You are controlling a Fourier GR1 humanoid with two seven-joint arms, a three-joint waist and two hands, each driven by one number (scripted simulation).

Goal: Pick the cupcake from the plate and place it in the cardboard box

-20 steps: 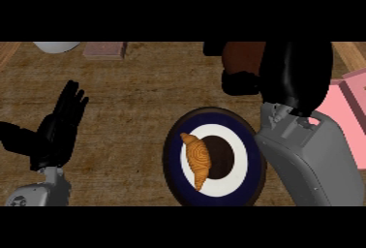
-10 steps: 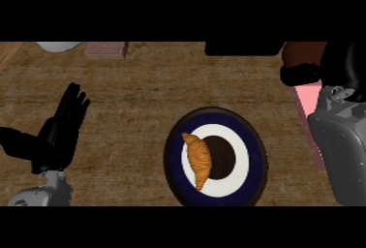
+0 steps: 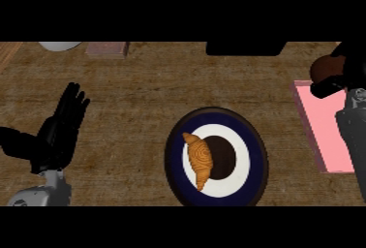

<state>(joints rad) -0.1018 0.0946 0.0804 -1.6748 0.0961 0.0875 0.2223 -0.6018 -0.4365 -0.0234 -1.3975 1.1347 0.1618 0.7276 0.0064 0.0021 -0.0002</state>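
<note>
The cupcake (image 3: 326, 68), a dark brown lump, is held in my right hand (image 3: 348, 73) at the upper right, the black fingers curled round it. It hangs over the far end of the cardboard box (image 3: 319, 131), whose pink inside shows along the right edge. My grey right forearm covers the box's right part. The round dark blue and white plate (image 3: 245, 141) lies at centre right with a dark middle patch. My left hand (image 3: 58, 131) rests open at the left, fingers up, well away from the plate.
A golden croissant (image 3: 199, 160) lies on the plate's left half. At the counter's far edge are a white bowl (image 3: 60, 46), a pinkish block (image 3: 107, 49) and a black object (image 3: 246, 48). The counter top is brown wood.
My right hand has swung from beside the plate to the right and now sits over the box, carrying the cupcake. The left hand has stayed put.
</note>
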